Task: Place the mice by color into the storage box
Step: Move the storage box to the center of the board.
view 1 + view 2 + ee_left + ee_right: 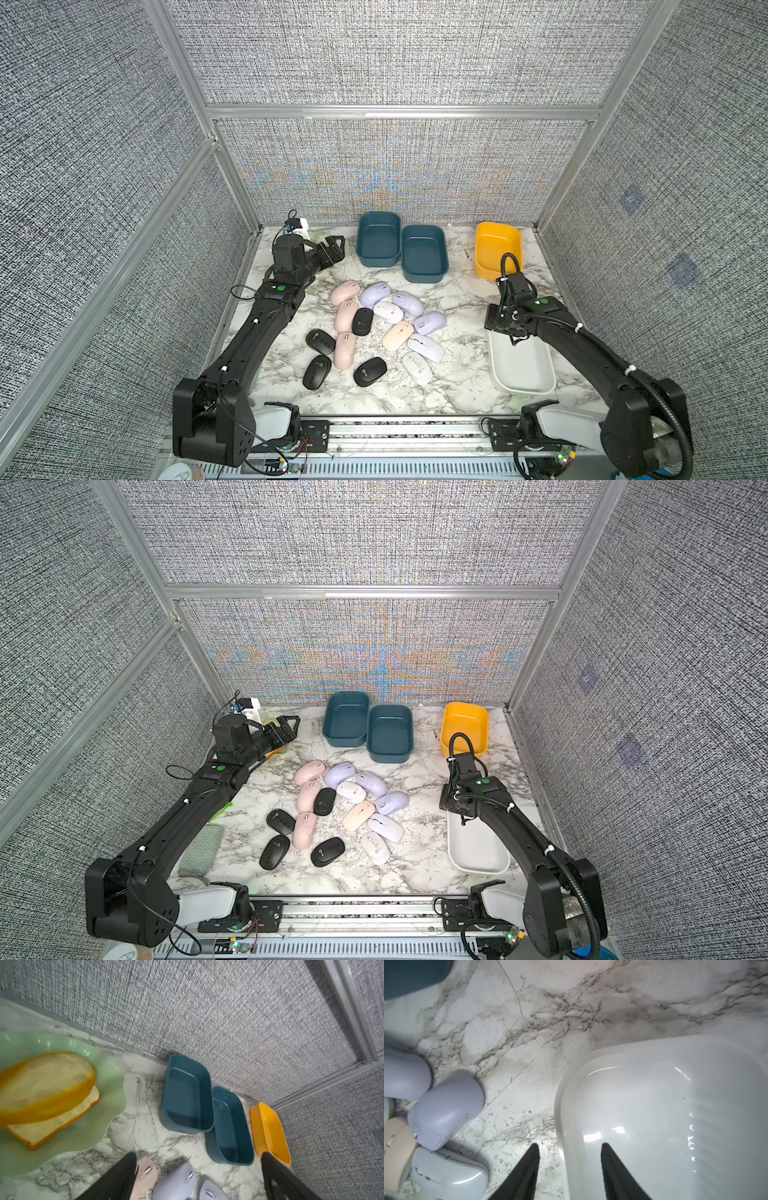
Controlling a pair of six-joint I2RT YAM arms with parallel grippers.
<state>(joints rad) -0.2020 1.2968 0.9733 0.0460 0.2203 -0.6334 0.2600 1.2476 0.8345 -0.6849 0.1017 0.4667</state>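
Now my left tool (337, 248) hangs spread and empty; my right tool (570, 1145), half-spread, straddles the white tray (654, 1051) rim; I see the mice (361, 322) clustered together in the middle of the bench (457, 299).

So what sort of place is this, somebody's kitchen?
Probably a robot test booth, not a kitchen: grey fabric panels wall in a marble-look table, two robot arms are mounted at its front, and computer mice lie heaped near plastic bins.
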